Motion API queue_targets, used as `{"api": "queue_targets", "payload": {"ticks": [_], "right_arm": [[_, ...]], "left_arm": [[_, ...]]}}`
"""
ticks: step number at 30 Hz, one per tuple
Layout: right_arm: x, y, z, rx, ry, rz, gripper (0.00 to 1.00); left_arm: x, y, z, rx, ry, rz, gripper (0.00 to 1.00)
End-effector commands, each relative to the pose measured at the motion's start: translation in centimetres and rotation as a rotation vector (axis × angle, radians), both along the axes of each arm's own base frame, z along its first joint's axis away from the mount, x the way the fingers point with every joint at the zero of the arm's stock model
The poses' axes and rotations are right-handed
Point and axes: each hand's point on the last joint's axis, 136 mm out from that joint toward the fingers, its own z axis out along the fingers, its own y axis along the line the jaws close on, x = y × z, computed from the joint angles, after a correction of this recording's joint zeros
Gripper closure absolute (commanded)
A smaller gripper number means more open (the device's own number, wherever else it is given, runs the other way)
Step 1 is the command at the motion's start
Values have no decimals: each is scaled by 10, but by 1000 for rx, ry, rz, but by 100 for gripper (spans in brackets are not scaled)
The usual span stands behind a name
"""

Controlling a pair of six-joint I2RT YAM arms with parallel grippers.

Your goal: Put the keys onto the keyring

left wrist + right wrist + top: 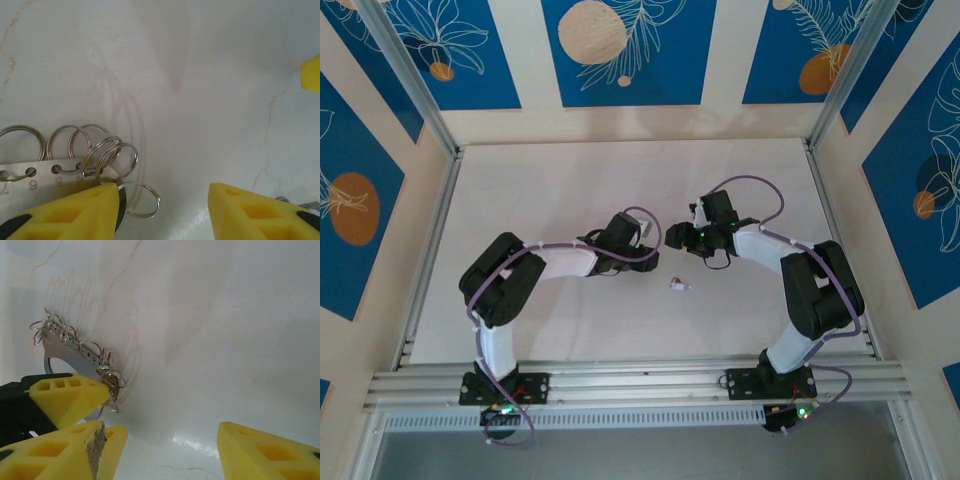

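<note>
Keyring (50, 172): found mid table (570, 200), against left gripper (164, 192) finger. Logged that and right gripper (162, 427) parted, empty. Judged step: loose key (678, 286) pickup, nearer front edge; needed fine pinch.

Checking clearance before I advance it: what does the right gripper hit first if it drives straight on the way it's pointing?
Likely the bare table; the line between the right gripper jaws looks free. The keyring and left gripper sit just beside that line and might get clipped; depth unclear.
</note>
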Motion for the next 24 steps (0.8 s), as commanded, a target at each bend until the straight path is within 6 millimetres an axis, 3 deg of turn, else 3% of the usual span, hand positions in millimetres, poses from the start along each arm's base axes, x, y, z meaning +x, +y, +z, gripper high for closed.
{"api": "queue_targets", "payload": {"ticks": [1, 12, 24], "right_arm": [[-4, 1, 5, 30, 2, 4, 38], [-4, 1, 4, 34, 3, 3, 38], [-4, 2, 3, 38, 5, 6, 38]], "left_arm": [[-2, 0, -6, 73, -25, -25, 50], [3, 13, -18, 270, -99, -60, 53], [8, 15, -21, 311, -123, -45, 63]]}}
